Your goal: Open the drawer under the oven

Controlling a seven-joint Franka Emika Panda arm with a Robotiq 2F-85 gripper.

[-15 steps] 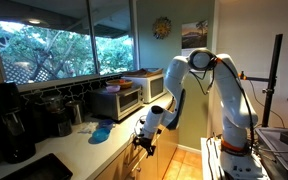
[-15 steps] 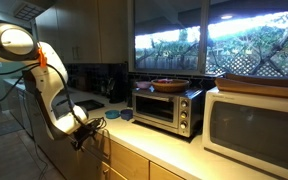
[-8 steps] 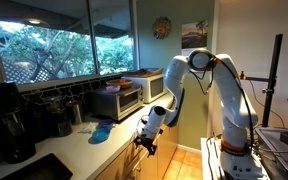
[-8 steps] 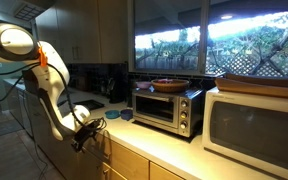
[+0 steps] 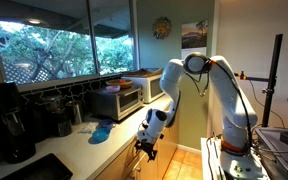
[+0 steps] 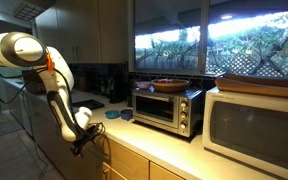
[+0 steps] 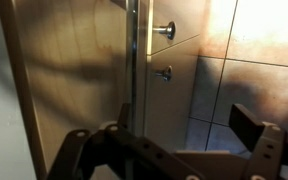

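The silver toaster oven [image 5: 122, 99] with a dark glass door stands on the counter and shows in both exterior views [image 6: 167, 108]. The tan wood drawer front [image 7: 79, 70] fills the left part of the wrist view, and its slim metal bar handle [image 7: 132, 60] runs vertically in that picture. My gripper [image 7: 169, 142] is open right at the drawer front, with the handle between its two fingers. In both exterior views the gripper [image 5: 146, 145] [image 6: 81, 141] sits just below the counter edge, in front of the oven. The drawer looks shut.
A black coffee maker [image 5: 9, 125], jars and blue dishes [image 5: 101, 132] are on the counter. A large microwave [image 6: 254, 125] stands beside the oven. Two round knobs [image 7: 164, 30] show on cabinet fronts past the drawer. Tiled floor lies below.
The arm's elbow has swung lower and the gripper has shifted slightly down along the counter front. The drawer has not moved.
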